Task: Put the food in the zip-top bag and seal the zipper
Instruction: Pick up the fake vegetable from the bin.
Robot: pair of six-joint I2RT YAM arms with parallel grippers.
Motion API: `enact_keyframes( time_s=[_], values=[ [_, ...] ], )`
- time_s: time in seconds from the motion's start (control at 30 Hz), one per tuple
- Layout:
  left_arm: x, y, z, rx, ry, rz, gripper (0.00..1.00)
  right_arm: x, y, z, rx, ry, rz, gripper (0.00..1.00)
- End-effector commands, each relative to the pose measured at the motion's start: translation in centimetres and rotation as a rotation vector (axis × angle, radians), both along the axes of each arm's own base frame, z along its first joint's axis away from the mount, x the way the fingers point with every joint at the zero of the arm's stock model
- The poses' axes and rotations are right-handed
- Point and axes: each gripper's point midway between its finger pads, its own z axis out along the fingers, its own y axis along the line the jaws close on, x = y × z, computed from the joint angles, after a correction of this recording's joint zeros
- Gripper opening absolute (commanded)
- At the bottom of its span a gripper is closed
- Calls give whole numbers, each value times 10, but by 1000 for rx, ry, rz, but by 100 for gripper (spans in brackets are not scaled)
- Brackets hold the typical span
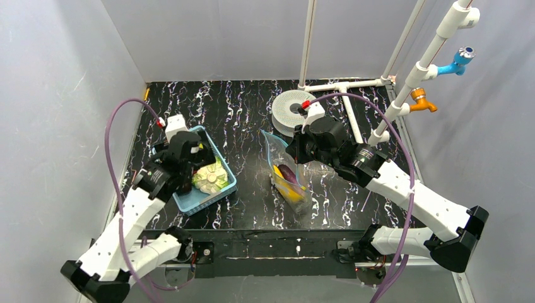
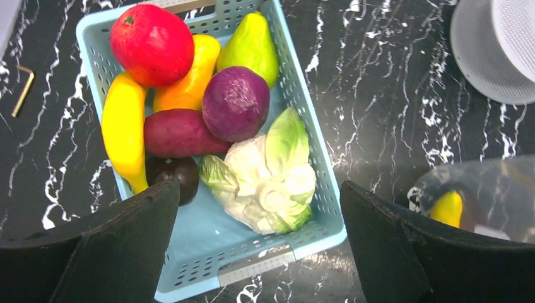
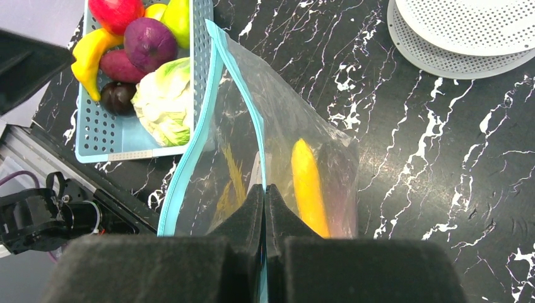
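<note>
The right gripper (image 3: 265, 189) is found with its fingers pressed together on the mouth edge of the one zip-top bag (image 3: 284, 120), which is held up from the black marbled table (image 3: 441, 158) just beside the basket. One light-blue zipper (image 3: 243, 88) is seen along the bag's mouth, whose two edges stand apart. Two pieces of food are counted inside the bag: one yellow piece (image 3: 309, 183) and one dark purple piece (image 1: 287, 172). The left gripper (image 2: 258, 189) is held over the one blue lattice basket (image 2: 309, 132) with its fingers spread wide and nothing between them. Eight pieces are counted in the basket: one red round fruit (image 2: 151, 43), one orange-yellow fruit (image 2: 189, 76), one green pear (image 2: 252, 47), one purple round piece (image 2: 235, 102), one reddish-purple oblong piece (image 2: 180, 132), one yellow banana (image 2: 123, 129), one dark round piece (image 2: 180, 177) and one pale-green cabbage (image 2: 268, 170). One pale perforated disc (image 3: 460, 31) and one hex key (image 2: 24, 88) are noted on the table.
</note>
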Motion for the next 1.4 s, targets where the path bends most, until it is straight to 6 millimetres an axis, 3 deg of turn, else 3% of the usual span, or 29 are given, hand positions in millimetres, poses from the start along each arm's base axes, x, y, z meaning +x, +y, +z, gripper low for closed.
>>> enact_keyframes(
  time_s=[0.0,0.17,0.33,0.63,0.87,1.1,1.37],
  values=[
    [22,-4,-10,-114,78,-4,98,0,-3,19,44,-49,-11,1],
    [46,1,-29,-146,224,31,98,-1,-3,18,48,-48,-7,1],
    [66,19,-57,-85,318,73,98,-2,-5,18,51,-53,-10,1],
    [74,41,-108,-18,377,61,98,0,-7,17,44,-56,-24,1],
    [77,29,-120,-53,424,-4,98,1,2,15,46,-40,0,1],
    [78,33,-125,-32,461,10,96,-1,-2,17,54,-50,-9,1],
    [78,34,-129,-27,481,0,73,-1,-3,21,58,-51,-8,1]
  ],
)
